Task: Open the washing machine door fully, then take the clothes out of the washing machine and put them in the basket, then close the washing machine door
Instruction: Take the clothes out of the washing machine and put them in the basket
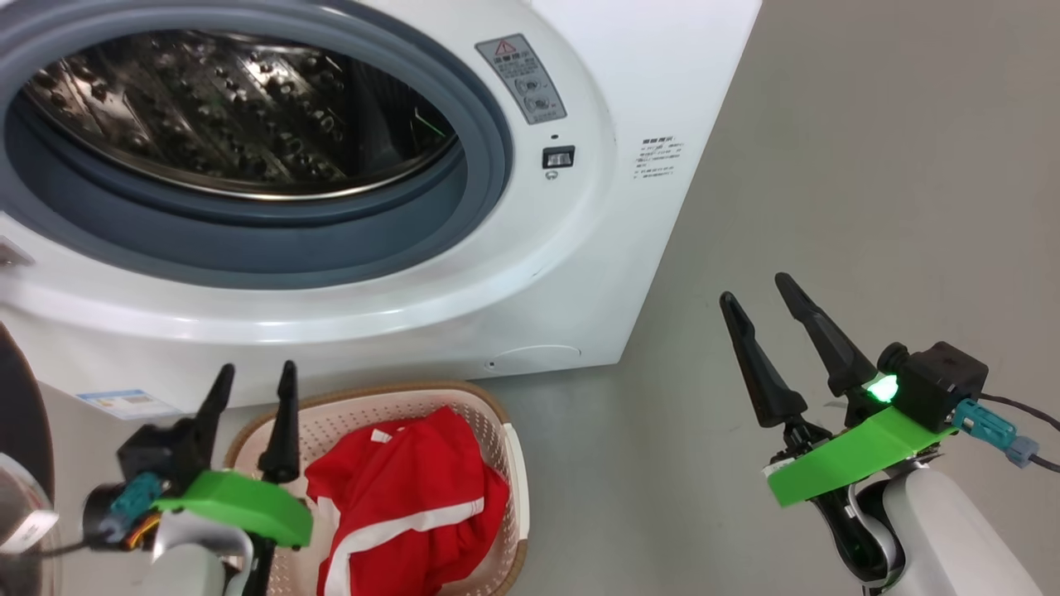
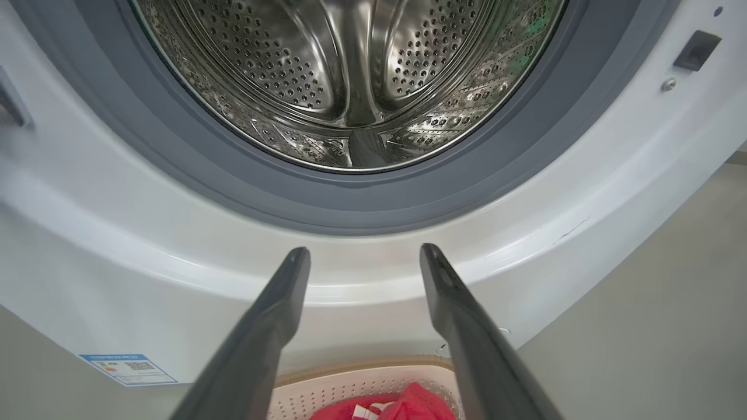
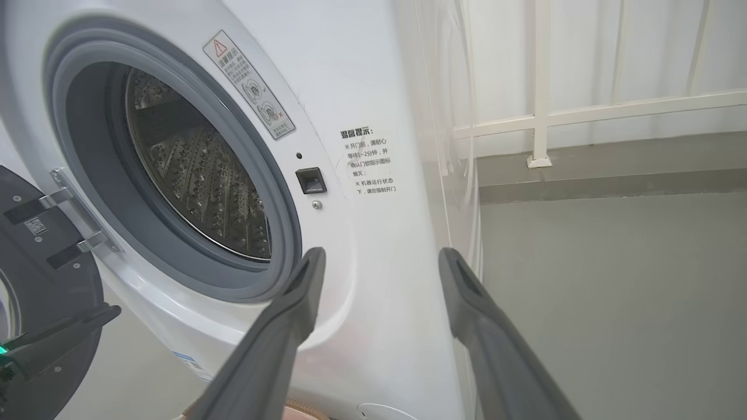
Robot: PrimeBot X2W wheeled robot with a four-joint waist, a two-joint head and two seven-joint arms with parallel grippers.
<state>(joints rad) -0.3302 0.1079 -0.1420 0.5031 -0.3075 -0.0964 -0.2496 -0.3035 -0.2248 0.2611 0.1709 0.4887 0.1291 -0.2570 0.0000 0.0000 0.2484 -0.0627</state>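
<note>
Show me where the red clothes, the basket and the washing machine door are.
red clothes point(image 1: 397, 488), head view, middle of the fabric.
basket point(image 1: 348, 426), head view, perforated back wall.
washing machine door point(image 3: 41, 286), right wrist view, dark inner face.

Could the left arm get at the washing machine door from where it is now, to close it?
Probably yes: the washing machine door hangs open just left of the left arm, whose jaws stand open and empty, and nothing lies between them.
</note>
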